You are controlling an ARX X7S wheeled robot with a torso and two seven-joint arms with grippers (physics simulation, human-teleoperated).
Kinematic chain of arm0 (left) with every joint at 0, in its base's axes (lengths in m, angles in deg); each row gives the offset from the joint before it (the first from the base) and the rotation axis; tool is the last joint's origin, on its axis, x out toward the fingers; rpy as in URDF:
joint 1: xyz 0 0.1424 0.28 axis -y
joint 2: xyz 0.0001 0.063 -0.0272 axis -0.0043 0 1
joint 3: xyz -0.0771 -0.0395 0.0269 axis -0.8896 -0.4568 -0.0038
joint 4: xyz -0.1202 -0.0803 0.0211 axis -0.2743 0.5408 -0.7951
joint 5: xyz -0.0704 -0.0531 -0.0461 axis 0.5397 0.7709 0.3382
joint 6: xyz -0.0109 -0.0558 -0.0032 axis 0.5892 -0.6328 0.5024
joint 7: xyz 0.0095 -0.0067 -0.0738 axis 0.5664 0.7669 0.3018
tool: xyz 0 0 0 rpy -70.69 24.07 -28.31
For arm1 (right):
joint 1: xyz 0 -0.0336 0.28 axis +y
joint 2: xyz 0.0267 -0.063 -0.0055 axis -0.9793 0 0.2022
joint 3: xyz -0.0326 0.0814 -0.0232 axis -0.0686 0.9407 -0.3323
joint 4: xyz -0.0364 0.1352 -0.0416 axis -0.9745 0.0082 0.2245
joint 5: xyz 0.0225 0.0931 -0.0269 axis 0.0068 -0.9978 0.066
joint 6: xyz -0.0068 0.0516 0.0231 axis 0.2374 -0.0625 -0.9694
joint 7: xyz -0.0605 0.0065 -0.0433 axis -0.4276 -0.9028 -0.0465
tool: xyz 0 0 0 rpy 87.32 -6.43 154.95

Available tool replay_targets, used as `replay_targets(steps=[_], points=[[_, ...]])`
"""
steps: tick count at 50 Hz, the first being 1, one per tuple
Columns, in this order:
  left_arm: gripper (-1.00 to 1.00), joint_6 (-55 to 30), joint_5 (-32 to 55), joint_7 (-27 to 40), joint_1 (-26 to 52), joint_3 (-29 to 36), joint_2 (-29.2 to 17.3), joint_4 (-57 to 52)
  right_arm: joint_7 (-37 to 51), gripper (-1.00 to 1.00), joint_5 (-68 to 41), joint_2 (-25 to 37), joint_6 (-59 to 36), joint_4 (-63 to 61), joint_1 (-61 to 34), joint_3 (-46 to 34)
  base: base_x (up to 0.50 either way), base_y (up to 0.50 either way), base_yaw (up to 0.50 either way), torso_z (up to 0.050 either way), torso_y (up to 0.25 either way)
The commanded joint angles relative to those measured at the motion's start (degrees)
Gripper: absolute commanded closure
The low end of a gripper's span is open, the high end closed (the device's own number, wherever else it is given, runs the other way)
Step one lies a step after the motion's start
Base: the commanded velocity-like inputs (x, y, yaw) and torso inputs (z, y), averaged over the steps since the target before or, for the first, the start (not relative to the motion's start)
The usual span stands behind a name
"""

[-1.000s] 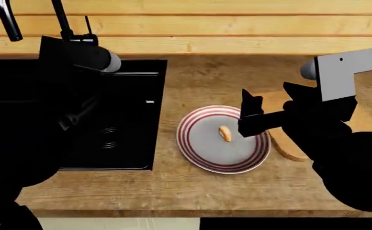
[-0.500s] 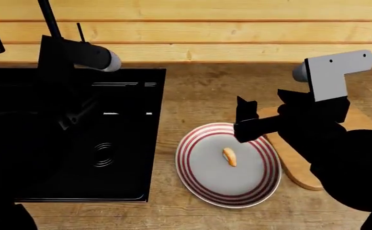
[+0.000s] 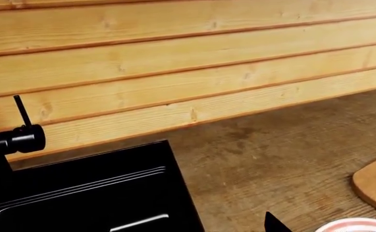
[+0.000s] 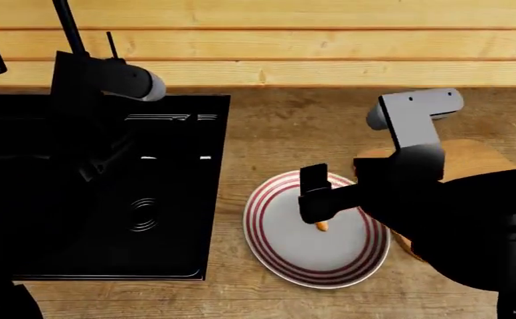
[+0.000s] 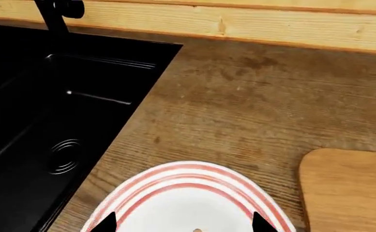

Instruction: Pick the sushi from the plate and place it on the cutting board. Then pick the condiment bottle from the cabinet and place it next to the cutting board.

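The black sink [image 4: 107, 199] fills the counter's nine o'clock side. The cutting board [image 4: 470, 156] lies at the plate's two o'clock, touching its rim. The plate [image 4: 284, 256] holds the sushi [image 4: 321, 226] near centre. Right gripper [image 4: 315, 199] hangs over it, jaws apart. Left gripper's jaws: cannot tell.

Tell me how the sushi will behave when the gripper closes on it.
The sushi looks tiny against the striped plate, so probably very light and easily nudged. Its orange top over a paler base suggests soft layers that may squash or separate. The smooth plate may let it slide between the right gripper fingertips, which stand spread either side.
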Motion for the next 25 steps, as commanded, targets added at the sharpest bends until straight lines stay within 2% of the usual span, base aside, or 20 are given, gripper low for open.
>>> replay_targets(steps=[1, 25], points=[[-1.0, 1.1, 1.0, 0.8, -0.4, 0.8, -0.7, 0.4, 1.6, -1.0, -2.6, 0.5, 0.9, 2.1, 0.7, -3.3, 0.0, 0.0, 0.0, 0.0, 0.0], [-1.0, 3.4, 2.9, 2.2, -1.6, 2.5, -2.1, 0.9, -2.1, -1.0, 1.6, 1.1, 0.1, 4.4, 3.0, -5.5, 0.0, 0.0, 0.0, 0.0, 0.0]])
